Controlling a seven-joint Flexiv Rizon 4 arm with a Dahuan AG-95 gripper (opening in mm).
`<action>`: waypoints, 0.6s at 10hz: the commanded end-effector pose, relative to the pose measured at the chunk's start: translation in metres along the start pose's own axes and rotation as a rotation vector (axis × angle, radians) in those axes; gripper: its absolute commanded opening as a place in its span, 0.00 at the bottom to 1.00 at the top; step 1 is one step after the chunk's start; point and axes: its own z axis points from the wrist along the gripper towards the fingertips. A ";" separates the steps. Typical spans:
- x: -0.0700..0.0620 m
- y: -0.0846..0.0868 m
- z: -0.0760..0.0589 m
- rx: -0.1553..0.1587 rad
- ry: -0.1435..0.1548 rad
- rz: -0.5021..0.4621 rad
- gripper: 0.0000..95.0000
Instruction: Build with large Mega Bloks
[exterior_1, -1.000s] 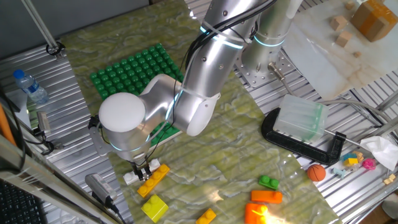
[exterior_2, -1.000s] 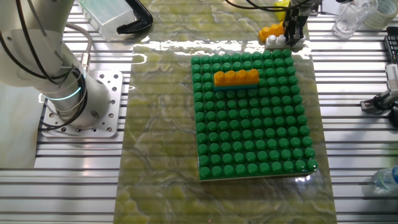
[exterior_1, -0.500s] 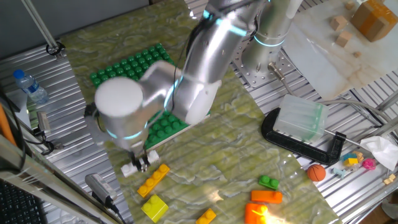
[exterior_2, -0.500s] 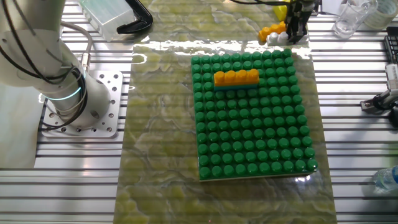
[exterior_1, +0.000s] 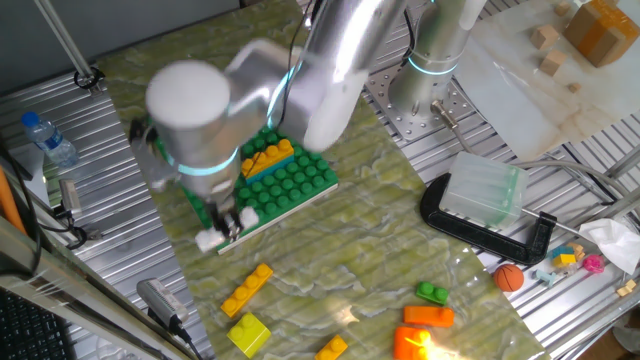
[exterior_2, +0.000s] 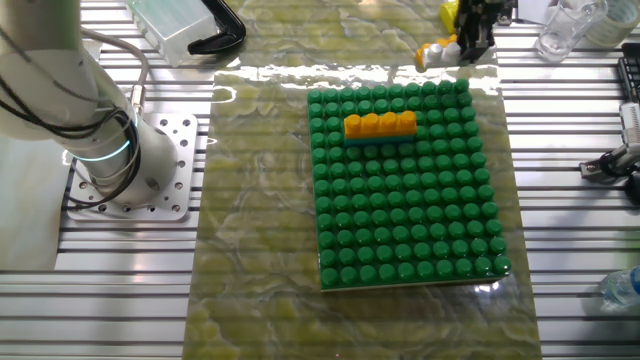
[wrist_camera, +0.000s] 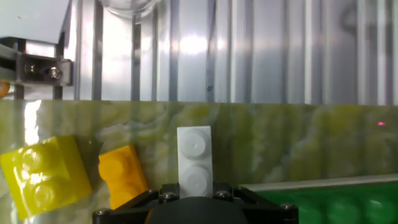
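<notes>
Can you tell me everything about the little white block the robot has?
The white block is a chunky plastic brick, plain white and smooth, with round studs in one row; two show in the hand view. The gripper is shut on the middle of it, so the ends stick straight out past the fingers. It hangs in the air, touching nothing else, above the marbled mat near the edge of the green baseplate.

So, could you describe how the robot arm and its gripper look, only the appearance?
The robot arm is smooth silver-grey metal built from thick rounded segments, with a large white domed cap on one joint. Thin glowing cyan rings mark the joints. Black cables run along the upper links. The gripper is small and black, with visible screws on its body in the hand view.
</notes>
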 end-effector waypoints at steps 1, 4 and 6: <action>0.021 -0.015 -0.017 0.003 0.014 0.020 0.00; 0.056 -0.047 -0.024 0.006 0.002 0.009 0.00; 0.076 -0.060 -0.024 0.029 0.004 -0.001 0.00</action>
